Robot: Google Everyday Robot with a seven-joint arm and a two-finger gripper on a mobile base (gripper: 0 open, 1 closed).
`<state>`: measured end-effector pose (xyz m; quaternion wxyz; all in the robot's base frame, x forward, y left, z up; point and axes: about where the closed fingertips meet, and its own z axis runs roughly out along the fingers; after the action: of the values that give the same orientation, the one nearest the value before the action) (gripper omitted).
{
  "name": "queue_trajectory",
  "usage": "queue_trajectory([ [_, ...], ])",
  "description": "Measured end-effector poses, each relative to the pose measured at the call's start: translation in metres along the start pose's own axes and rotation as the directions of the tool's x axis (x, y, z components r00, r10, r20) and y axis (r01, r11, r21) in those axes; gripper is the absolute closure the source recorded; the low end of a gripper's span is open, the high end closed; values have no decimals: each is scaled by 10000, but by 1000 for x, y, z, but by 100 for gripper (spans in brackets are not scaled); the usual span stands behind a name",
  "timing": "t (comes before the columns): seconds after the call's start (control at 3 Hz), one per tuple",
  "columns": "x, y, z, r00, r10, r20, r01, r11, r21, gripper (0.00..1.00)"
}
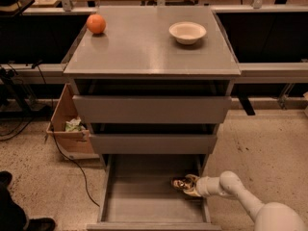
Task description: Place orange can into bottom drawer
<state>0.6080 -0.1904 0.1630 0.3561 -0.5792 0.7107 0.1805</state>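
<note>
The bottom drawer [144, 203] is pulled out at the foot of the grey cabinet, its flat grey floor showing. My gripper [185, 185] reaches in over the drawer's right wall from the lower right. It is shut on the orange can [180, 183], which shows as a small orange-gold and white patterned shape lying sideways just above the drawer floor near the right side. My white arm [240, 196] comes in from the bottom right corner.
An orange fruit [96, 23] and a white bowl [187, 32] sit on the cabinet top [144, 52]. The two upper drawers [151, 109] are slightly ajar. A cardboard box [67, 129] and cables lie on the floor at the left.
</note>
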Motion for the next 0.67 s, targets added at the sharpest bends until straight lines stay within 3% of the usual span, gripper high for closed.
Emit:
queue_trajectory([
  [0.33, -1, 2, 2, 10000, 75, 13, -75, 10000, -45, 97],
  [0.67, -14, 13, 8, 9982, 588, 128, -582, 9972, -475, 67],
])
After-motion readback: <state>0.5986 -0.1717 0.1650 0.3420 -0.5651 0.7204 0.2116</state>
